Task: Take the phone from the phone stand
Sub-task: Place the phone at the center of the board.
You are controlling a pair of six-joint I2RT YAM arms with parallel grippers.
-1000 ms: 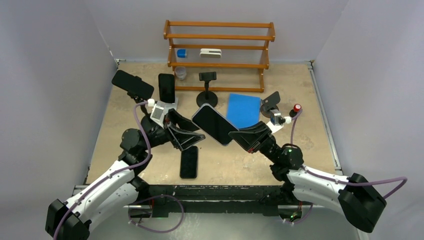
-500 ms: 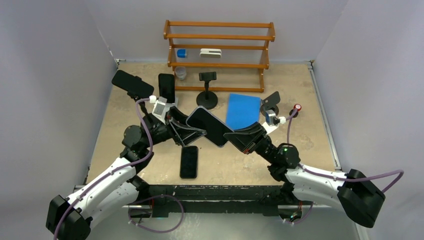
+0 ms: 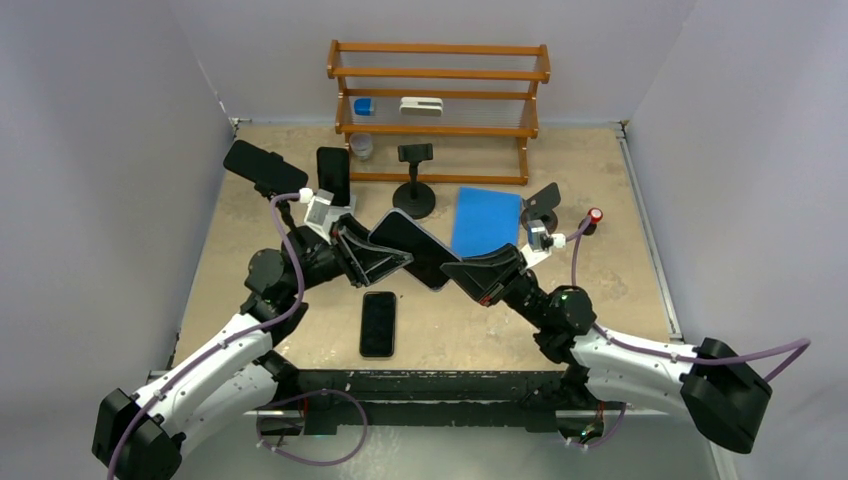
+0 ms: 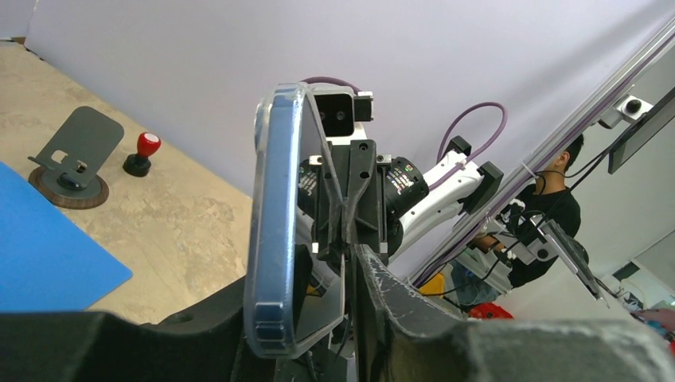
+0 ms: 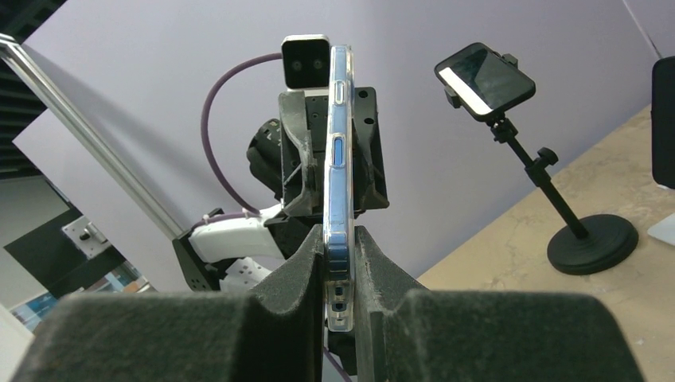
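My right gripper (image 3: pixel 462 272) is shut on one end of a large phone (image 3: pixel 410 245) with a blue edge and clear case, holding it tilted in the air between the arms. In the right wrist view the phone (image 5: pixel 338 159) stands edge-on, pinched between both pads (image 5: pixel 302 270). My left gripper (image 3: pixel 385 262) is open, and its jaws straddle the phone's other end. In the left wrist view the phone (image 4: pixel 278 223) sits between the fingers (image 4: pixel 414 318) with a gap on the right side. An empty black phone stand (image 3: pixel 413 185) is behind.
A black phone (image 3: pixel 378 323) lies flat on the table near the front. Another phone (image 3: pixel 333 175) leans on a white stand, and one (image 3: pixel 265 168) sits on a tripod mount. A blue mat (image 3: pixel 487 220), a grey stand (image 3: pixel 540 205), a red button (image 3: pixel 594 216) and a wooden rack (image 3: pixel 437 95) are behind.
The right arm carried the phone left and slightly back toward the left arm. The left gripper rose to meet it, and its open jaws now surround the phone's free end.
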